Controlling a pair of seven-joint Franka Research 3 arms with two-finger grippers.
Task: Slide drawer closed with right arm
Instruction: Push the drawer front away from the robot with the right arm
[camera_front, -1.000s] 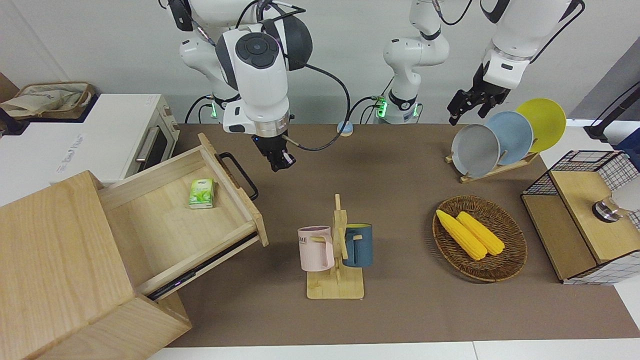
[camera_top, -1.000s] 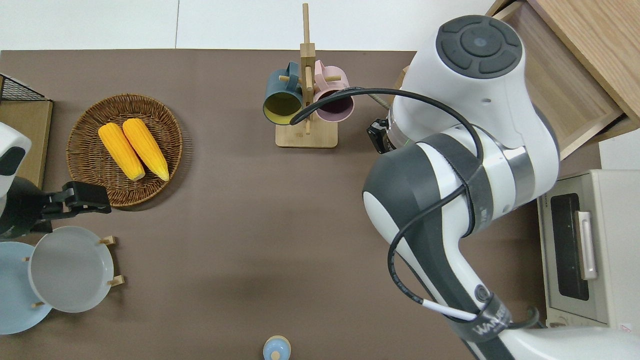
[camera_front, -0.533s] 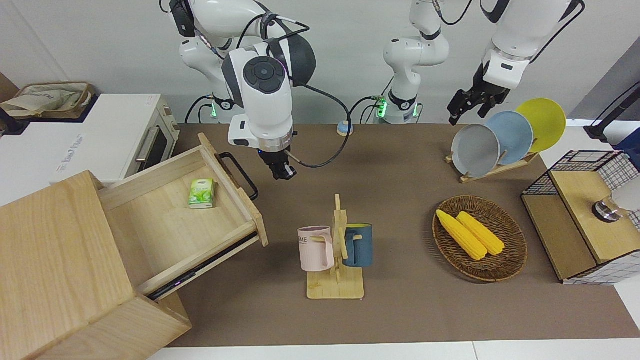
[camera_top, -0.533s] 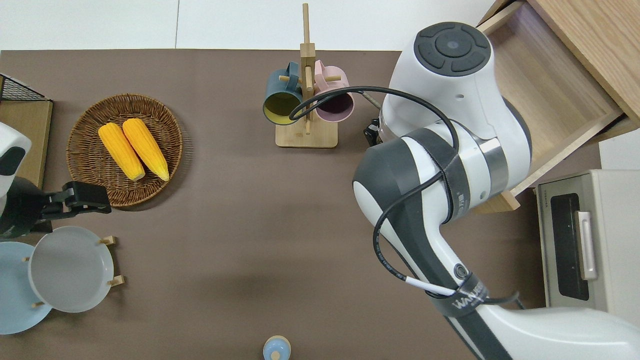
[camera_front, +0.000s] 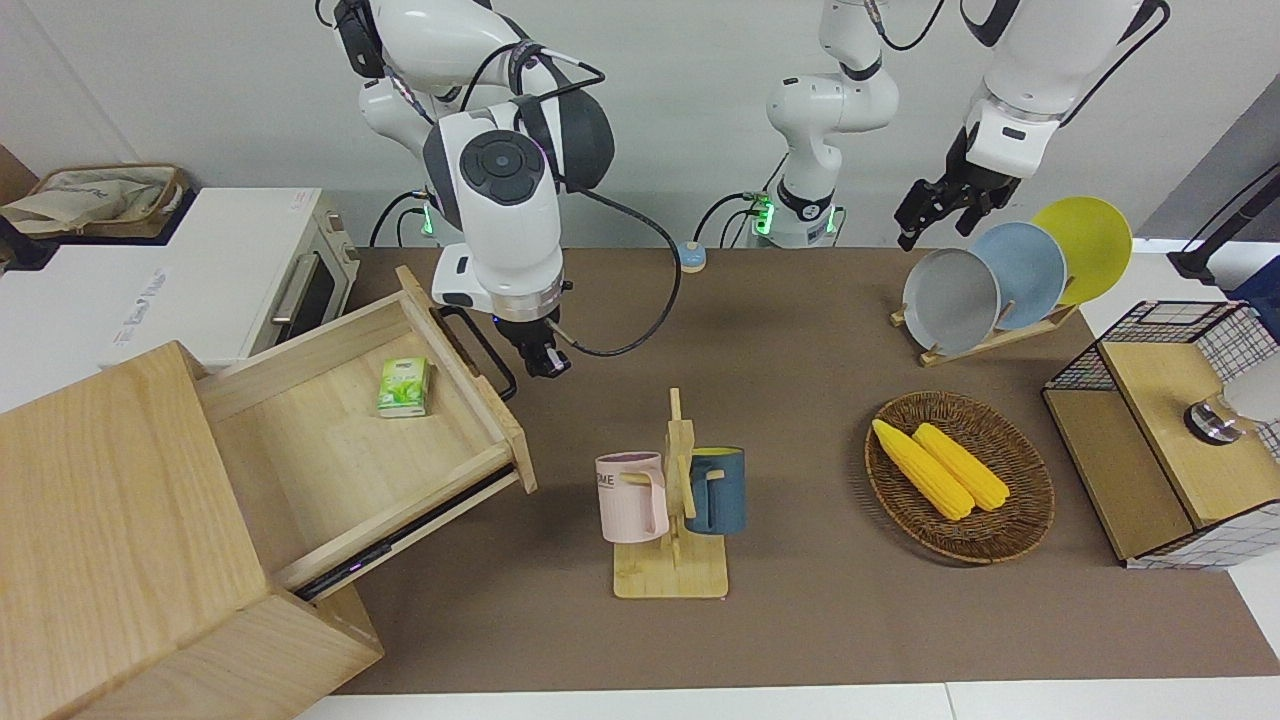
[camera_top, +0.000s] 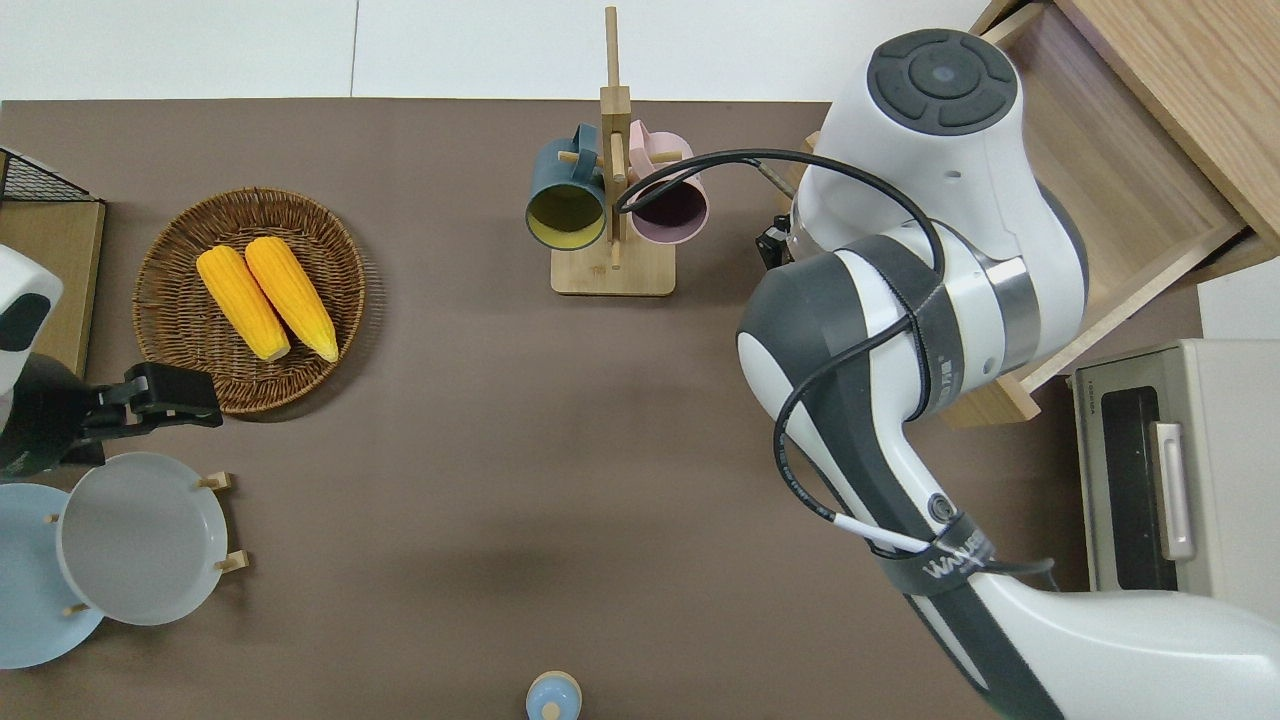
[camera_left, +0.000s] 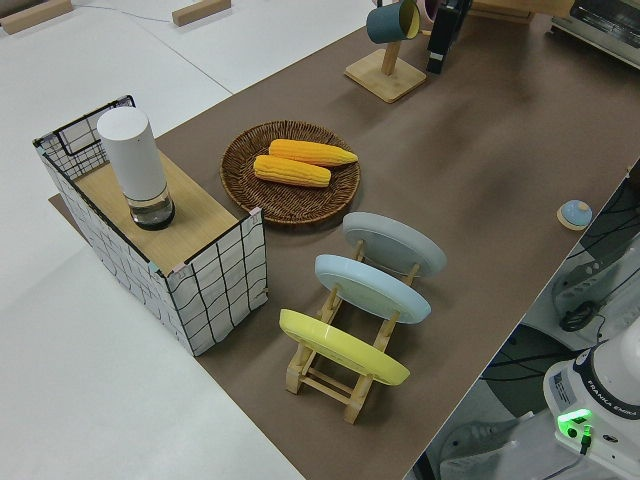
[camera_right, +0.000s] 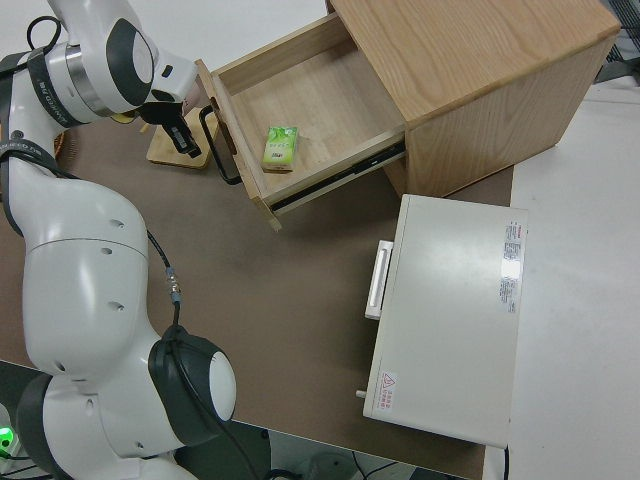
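The drawer stands pulled out of the big pale wooden box at the right arm's end of the table. A green packet lies in it. Its black loop handle sticks out of the front panel toward the table's middle. My right gripper hangs low just beside that handle, shut and holding nothing. In the right side view the gripper shows a small gap to the handle. In the overhead view the right arm hides the gripper and the handle. My left arm is parked, its gripper open.
A wooden mug rack with a pink and a blue mug stands close to the drawer front. A white toaster oven sits beside the drawer, nearer to the robots. A wicker basket with corn, a plate rack and a wire basket lie toward the left arm's end.
My right gripper has come down and moved toward the drawer's handle. The drawer, the packet and the left arm have stayed where they were.
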